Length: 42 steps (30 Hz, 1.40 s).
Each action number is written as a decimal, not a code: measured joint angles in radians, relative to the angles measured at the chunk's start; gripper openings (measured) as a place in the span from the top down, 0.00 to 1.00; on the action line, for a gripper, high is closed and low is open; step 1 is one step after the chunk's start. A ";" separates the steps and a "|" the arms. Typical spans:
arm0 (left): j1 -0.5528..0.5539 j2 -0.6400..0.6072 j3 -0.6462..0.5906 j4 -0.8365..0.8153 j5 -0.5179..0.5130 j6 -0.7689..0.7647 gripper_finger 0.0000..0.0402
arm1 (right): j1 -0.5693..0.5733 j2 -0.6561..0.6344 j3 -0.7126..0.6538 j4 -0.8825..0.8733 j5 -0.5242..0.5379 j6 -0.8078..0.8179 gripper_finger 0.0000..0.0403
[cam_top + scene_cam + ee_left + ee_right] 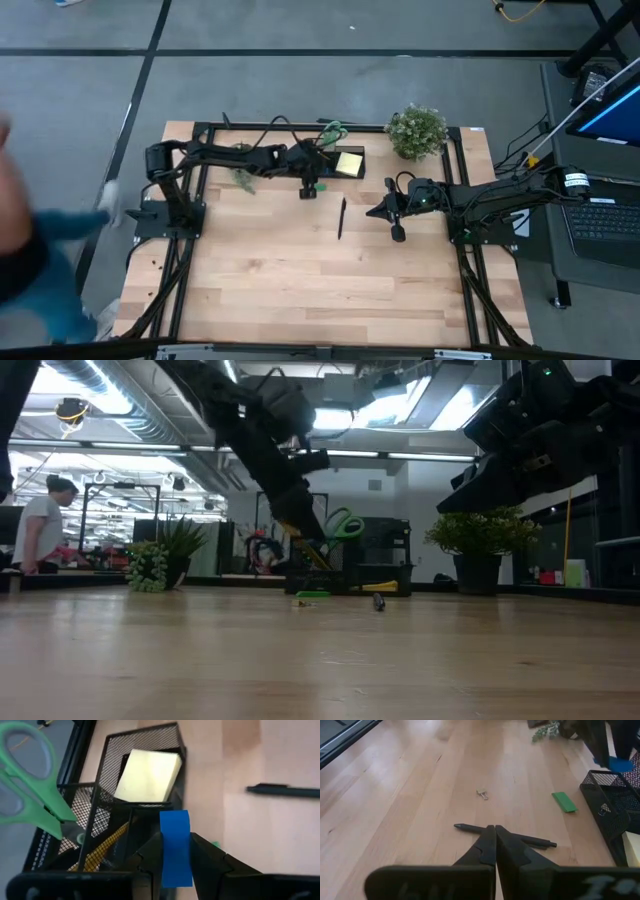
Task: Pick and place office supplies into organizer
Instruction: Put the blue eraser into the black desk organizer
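While the left gripper point(176, 865) pinched a blue eraser point(175, 847) between its fingers, it hovered at the near edge of the black mesh organizer point(102, 785), which sat at upper centre of the high view point(335, 160). Inside the organizer lay a yellow sticky-note pad point(148, 776), with green-handled scissors point(30, 785) standing in the taller section and a yellow pencil point(100, 850) below them. On the table just below the organizer in the high view lay a black pen point(341, 217); a green eraser point(564, 802) and a small binder clip point(482, 794) rested nearby. To the right of the pen, the right gripper point(495, 845) was raised above the table with fingers pressed together, holding nothing.
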 joint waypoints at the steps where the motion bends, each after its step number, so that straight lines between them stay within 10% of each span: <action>1: 0.008 0.012 0.000 0.011 0.000 0.013 0.80 | 0.000 0.000 0.000 0.000 0.000 0.000 0.99; 42: 0.072 0.112 0.000 0.053 0.000 0.040 0.77 | 0.000 0.000 0.000 0.000 0.000 0.001 0.99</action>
